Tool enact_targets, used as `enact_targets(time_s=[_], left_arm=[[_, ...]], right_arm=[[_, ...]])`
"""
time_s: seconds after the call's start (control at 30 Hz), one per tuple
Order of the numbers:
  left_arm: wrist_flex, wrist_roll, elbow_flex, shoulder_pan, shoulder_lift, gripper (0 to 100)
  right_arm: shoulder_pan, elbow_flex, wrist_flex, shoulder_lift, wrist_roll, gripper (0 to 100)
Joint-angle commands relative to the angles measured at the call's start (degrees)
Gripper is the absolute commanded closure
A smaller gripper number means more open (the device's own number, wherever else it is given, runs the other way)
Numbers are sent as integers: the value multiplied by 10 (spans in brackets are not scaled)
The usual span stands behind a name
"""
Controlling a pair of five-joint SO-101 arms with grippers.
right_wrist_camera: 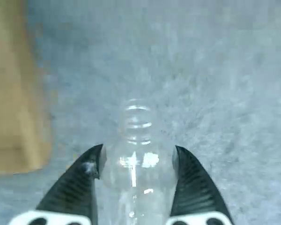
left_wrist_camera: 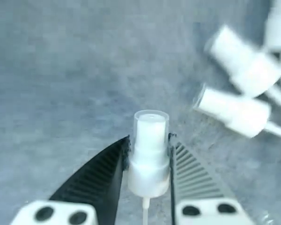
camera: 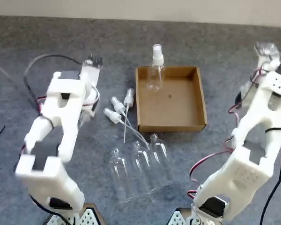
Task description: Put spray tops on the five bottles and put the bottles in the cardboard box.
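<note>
My left gripper [left_wrist_camera: 149, 154] is shut on a white spray top [left_wrist_camera: 150, 157], held just above the grey carpet. In the high view this gripper [camera: 87, 112] sits left of three loose spray tops [camera: 117, 107]; two of these loose tops [left_wrist_camera: 239, 89] lie close by it. My right gripper [right_wrist_camera: 136, 157] is shut on a clear bottle [right_wrist_camera: 136, 150] with a bare neck, held at the far right [camera: 266, 48], beside the cardboard box [right_wrist_camera: 14, 93]. The box [camera: 196, 101] holds one upright bottle with a spray top [camera: 155, 70]. Three bare bottles [camera: 140, 161] lie in front of the box.
Grey carpet covers the table. Long dip tubes [camera: 131, 129] from the loose spray tops stretch toward the lying bottles. Cables [camera: 33, 70] loop behind the left arm. Open carpet lies between the box and the right arm.
</note>
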Motion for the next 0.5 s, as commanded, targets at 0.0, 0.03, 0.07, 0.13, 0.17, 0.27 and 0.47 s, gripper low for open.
enact_targets(time_s=[0.0, 0.03, 0.07, 0.13, 0.17, 0.27, 0.47], left_arm=[[7, 25, -15, 12, -182, 987], [11, 31, -15, 19, -219, 987], [11, 34, -15, 26, -259, 987], [11, 44, -15, 40, -329, 987], [8, 55, -15, 50, -364, 987], [3, 89, -18, 78, -448, 987], [-65, 169, -97, 146, -498, 987]], right_arm=[[-63, 7, 15, -134, -39, 995], [-80, 35, 11, -162, -47, 995], [-102, 64, 5, -197, -57, 995], [-142, 142, -24, -269, -76, 995], [-161, 191, -49, -311, -86, 995], [-228, 368, -153, -448, -113, 995], [-359, 701, -341, -695, -145, 995]])
